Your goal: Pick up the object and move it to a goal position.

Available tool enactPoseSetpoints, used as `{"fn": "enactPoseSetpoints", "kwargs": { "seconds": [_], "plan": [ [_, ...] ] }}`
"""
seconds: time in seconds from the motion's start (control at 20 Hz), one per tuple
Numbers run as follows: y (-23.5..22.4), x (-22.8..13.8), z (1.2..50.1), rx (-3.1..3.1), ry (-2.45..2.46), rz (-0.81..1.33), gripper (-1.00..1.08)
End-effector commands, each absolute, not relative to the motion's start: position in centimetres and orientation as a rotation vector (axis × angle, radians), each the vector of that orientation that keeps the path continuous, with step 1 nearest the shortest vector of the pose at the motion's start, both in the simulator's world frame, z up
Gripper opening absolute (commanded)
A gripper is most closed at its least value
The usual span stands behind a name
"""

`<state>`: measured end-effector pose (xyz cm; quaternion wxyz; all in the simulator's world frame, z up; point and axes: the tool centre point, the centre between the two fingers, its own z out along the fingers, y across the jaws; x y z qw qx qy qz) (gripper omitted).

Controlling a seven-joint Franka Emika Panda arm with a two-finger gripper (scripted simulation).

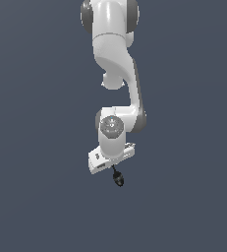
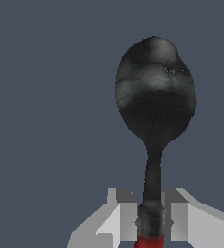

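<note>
Plain dark blue-grey backdrop everywhere, no writing; the pincer (image 2: 150, 227) is clamped on the spoon (image 2: 154, 104) by its handle

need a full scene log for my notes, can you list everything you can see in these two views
spoon: one, black oval bowl on a thin dark neck with a red handle end; held between the gripper fingers, bowl sticking out past them. In the exterior view it hangs below the gripper.
ground surface: one, plain dark grey-blue; fills the background of both views. No goal marker shows.
gripper: one, white with grey inner faces; closed on the spoon's neck near the red end.
arm: one, white with grey joints; reaches down from the top of the exterior view to the gripper.
</note>
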<state>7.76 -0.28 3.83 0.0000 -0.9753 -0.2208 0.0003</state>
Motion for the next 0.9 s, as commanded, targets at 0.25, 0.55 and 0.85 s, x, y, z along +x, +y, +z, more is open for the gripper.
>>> {"fn": "enactPoseSetpoints", "kwargs": {
  "seconds": [0.25,0.55,0.85],
  "plan": [
    [6.8,6.7,7.6,-3.064,-0.695,0.0,-1.0],
    [10.1,6.2,9.4,-3.064,-0.695,0.0,-1.0],
    [10.4,6.4,9.6,-3.064,-0.694,0.0,-1.0]
  ]
}}
